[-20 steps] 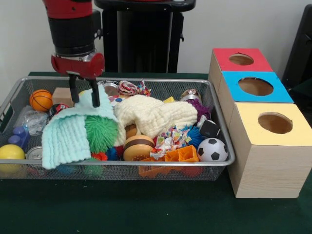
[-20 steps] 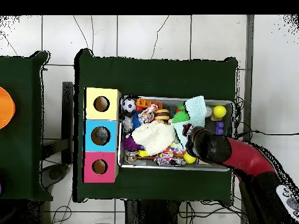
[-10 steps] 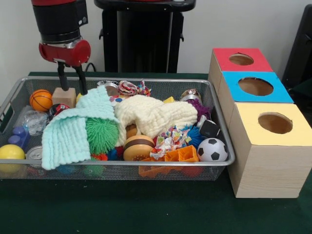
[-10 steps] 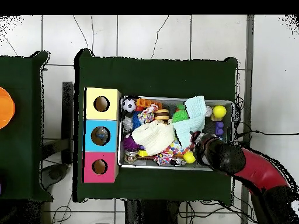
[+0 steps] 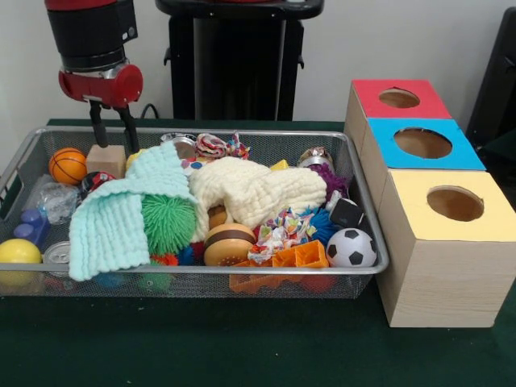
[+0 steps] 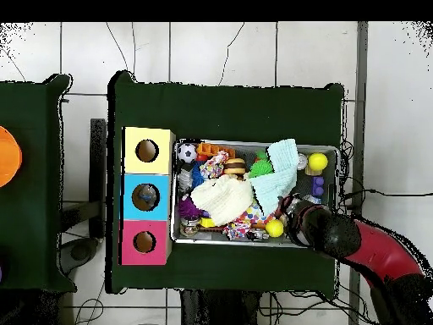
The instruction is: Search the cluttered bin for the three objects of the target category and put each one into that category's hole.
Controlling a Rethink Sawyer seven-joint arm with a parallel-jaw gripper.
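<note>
My gripper (image 5: 112,131) hangs open and holds nothing, above the back left of the wire bin (image 5: 201,270), just over a wooden block (image 5: 105,159). In front of it a mint knitted cloth (image 5: 125,211) lies by a green spiky ball (image 5: 168,219). A cream cloth (image 5: 254,189) covers the bin's middle. Also in the bin are a soccer ball (image 5: 351,247), a basketball (image 5: 68,165), a yellow ball (image 5: 18,251) and a burger toy (image 5: 228,242). From overhead, the arm (image 6: 338,237) reaches in beside the mint cloth (image 6: 283,173); the fingers are hidden there.
Three boxes with holes stand beside the bin: red (image 5: 399,98), blue (image 5: 423,143) and yellow (image 5: 451,205). In the overhead view they line up as yellow (image 6: 147,151), blue (image 6: 145,196) and red (image 6: 144,242). Orange toys, a can and small clutter fill the bin's front.
The gripper let go of the mint cloth's top edge, rose, and shifted toward the bin's back left corner. The cloth stayed by the green ball.
</note>
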